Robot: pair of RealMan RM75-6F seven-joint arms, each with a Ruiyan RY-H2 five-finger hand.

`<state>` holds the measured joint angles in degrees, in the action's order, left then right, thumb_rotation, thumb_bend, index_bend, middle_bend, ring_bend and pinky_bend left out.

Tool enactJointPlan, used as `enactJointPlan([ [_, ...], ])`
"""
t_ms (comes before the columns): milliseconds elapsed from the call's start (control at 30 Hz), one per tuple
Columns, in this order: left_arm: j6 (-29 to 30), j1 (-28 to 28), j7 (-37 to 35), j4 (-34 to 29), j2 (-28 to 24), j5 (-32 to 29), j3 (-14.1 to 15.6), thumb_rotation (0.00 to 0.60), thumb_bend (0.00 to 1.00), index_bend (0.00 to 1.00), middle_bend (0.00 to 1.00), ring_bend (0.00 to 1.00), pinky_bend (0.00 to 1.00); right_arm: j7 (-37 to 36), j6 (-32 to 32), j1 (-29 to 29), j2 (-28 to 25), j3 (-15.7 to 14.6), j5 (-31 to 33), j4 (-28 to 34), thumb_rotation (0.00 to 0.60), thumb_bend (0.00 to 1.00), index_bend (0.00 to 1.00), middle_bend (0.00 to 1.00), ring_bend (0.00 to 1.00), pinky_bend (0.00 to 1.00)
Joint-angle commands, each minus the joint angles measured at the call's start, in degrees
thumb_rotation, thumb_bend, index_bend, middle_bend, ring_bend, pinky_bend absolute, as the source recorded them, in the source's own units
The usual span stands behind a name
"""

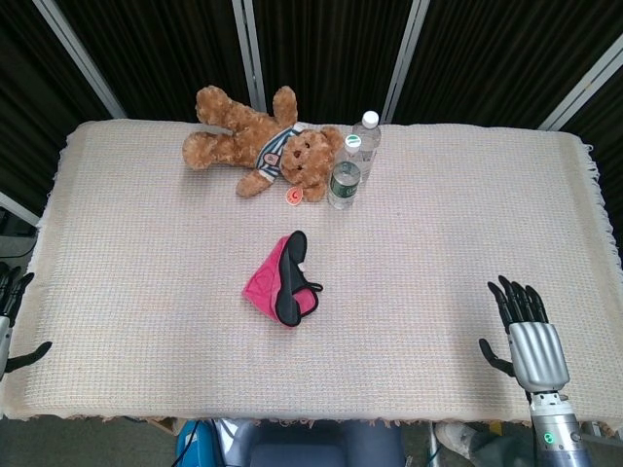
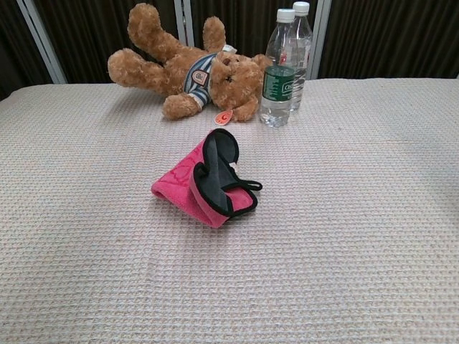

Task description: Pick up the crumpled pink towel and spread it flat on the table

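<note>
While the pink towel [image 1: 280, 284] is lying crumpled near the middle of the table [image 1: 467, 214], its black-edged side showing, both hands are waiting well apart from it. The right hand [image 1: 524, 336] is hovering at the near right edge, fingers spread and holding nothing. The left hand [image 1: 10, 321] is barely showing at the near left edge, apparently empty with fingers apart. A teddy bear [image 1: 258, 144] and two water bottles [image 1: 350, 161] are sitting at the far side.

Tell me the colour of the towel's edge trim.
Black trim on the pink towel, clearest in the chest view.
</note>
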<state>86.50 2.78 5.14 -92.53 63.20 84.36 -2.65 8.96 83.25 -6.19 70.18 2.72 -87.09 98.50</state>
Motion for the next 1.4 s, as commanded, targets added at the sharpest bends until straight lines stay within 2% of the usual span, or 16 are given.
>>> enactJointPlan([
  [33,-0.14,0.21,-0.11,-0.09,0.11,0.48,0.14,0.6,0.04,0.06,0.0,0.0,0.0,-0.02,-0.03,-0.01,0.01,-0.01,0.0,0.0,0.6,0.32,0.0,0.0,0.0,0.0],
  [133,-0.34,0.67,-0.32,-0.59,0.14,1.36,0.19,0.6,0.08,0.11,0.0,0.0,0.0,-0.32,0.0,-0.01,-0.09,-0.01,-0.09,0.07,0.6,0.32,0.0,0.0,0.0,0.0],
  [300,-2.34,3.23,-0.44,-2.84,0.41,3.16,-0.57,0.6,0.21,0.22,0.02,0.0,0.0,-0.53,-0.5,-0.27,-0.05,0.03,0.06,-0.12,0.6,0.32,0.0,0.0,0.0,0.0],
  [467,-10.16,10.19,1.79,-7.59,-0.75,5.56,-2.43,0.6,0.24,0.28,0.05,0.0,0.0,0.02,-1.65,-0.75,0.52,0.33,1.23,-0.77,0.6,0.32,0.0,0.0,0.0,0.0],
  [633,-18.8,19.01,5.4,-11.44,-0.53,7.64,-5.95,0.6,0.27,0.31,0.1,0.0,0.0,0.32,-2.35,-1.06,0.99,0.91,2.68,-1.36,0.6,0.32,0.0,0.0,0.0,0.0],
  [800,-27.19,26.19,8.37,-10.9,3.19,4.24,-8.84,0.6,0.3,0.36,0.12,0.0,0.01,-0.11,-2.74,-1.19,1.06,1.27,3.64,-1.86,0.6,0.32,0.0,0.0,0.0,0.0],
  [1033,-34.93,33.31,15.02,-9.28,10.76,-2.17,-10.63,0.6,0.3,0.37,0.13,0.0,0.01,-1.63,-2.73,-1.26,0.7,1.53,3.8,-1.8,0.6,0.32,0.0,0.0,0.0,0.0],
  [1400,-39.85,41.4,26.04,-6.6,19.87,-11.37,-12.14,0.6,0.31,0.37,0.13,0.0,0.01,-4.78,-4.16,-1.72,-0.1,2.69,6.25,-2.42,0.6,0.32,0.0,0.0,0.0,0.0],
])
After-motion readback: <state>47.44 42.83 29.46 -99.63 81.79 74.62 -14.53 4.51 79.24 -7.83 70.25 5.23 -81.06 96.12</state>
